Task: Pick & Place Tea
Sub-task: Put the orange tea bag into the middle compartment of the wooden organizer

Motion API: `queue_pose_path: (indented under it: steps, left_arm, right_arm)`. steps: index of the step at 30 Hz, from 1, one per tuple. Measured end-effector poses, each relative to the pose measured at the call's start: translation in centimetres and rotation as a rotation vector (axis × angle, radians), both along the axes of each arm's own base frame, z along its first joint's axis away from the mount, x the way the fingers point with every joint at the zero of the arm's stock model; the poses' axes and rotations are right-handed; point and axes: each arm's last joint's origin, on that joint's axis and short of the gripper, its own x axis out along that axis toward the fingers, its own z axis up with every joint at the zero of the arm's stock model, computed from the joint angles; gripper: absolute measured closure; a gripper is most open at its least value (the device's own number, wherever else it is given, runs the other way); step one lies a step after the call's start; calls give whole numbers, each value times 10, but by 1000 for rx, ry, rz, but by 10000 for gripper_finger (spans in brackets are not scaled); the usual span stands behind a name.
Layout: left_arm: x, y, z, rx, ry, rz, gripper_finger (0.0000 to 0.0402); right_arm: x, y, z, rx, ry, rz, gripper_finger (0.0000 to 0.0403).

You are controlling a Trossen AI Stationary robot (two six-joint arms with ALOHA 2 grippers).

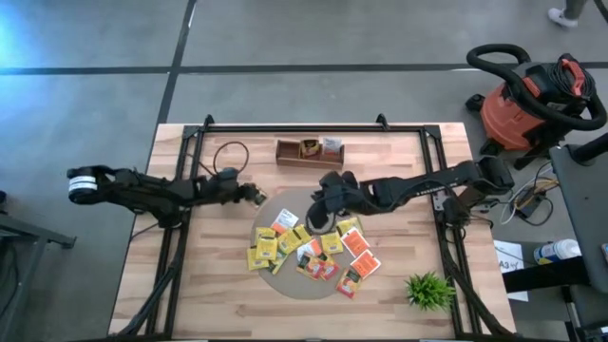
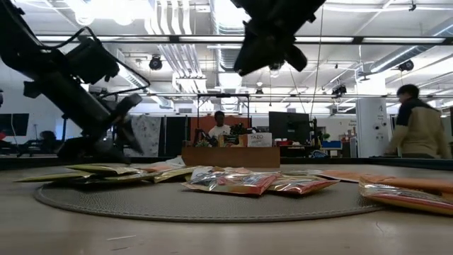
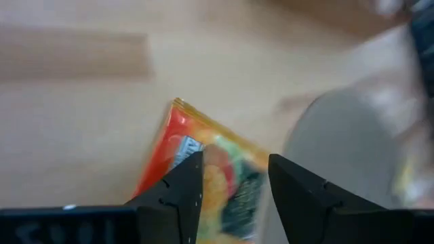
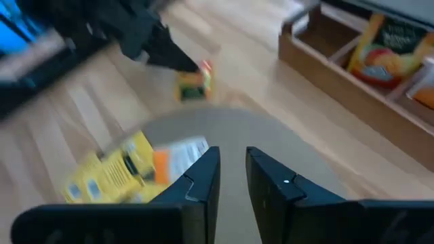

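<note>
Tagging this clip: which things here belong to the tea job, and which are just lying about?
Job:
- tea packets on the round mat
- packet between the left gripper fingers
- wooden tray
- right gripper

Lying about:
- green plant
- shop vacuum

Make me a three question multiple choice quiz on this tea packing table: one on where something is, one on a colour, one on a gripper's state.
1. Where does the wooden tray stand?
A. at the table's far edge, beyond the round mat
B. on the mat
C. beside the plant

2. What colour are most of the tea packets on the mat?
A. blue
B. yellow
C. black

3. What is the left gripper doing?
A. open around a tea packet
B. gripping the plant
C. resting open in the tray

Answers: 1 A, the high view shows it beyond the mat. 2 B, yellow dominates the pile. 3 A, the left wrist view shows its fingers open around one.
</note>
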Motion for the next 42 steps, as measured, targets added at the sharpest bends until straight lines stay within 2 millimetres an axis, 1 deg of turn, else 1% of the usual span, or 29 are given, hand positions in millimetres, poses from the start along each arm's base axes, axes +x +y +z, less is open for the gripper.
queue_pose_path:
  steps: [3, 5, 7, 9, 13, 15, 18, 25, 30, 37, 42]
  left_arm:
    - [6, 4, 11, 19, -123, 45, 239]
    - [8, 5, 15, 39, -144, 34, 239]
    - [11, 5, 20, 78, -134, -20, 239]
    - [11, 4, 20, 109, -58, -86, 239]
    - [3, 2, 9, 122, 198, -183, 239]
    - [-1, 1, 5, 132, 274, -222, 239]
    - [-4, 0, 3, 142, 315, -249, 239]
    - [-5, -1, 1, 148, 327, -264, 239]
    - [-5, -1, 0, 114, 316, -247, 239]
    - [-5, -5, -1, 52, 290, -247, 239]
    - [-4, -6, 0, 35, 272, -242, 239]
  right_arm:
    - [9, -13, 1, 44, -74, -2, 325]
    - [16, -21, -2, 93, -104, 23, 322]
    - [24, -30, -8, 151, -132, 60, 319]
    - [32, -36, -17, 215, -144, 74, 315]
    - [42, -40, -39, 290, -124, 33, 311]
    - [48, -40, -47, 307, -112, 20, 310]
    - [58, -41, -57, 333, -98, 30, 310]
    - [92, -49, -83, 408, -59, 68, 310]
    - [116, -62, -100, 451, -59, 29, 309]
    - [135, -82, -114, 483, -41, 26, 309]
    - [142, -96, -128, 503, 11, -9, 309]
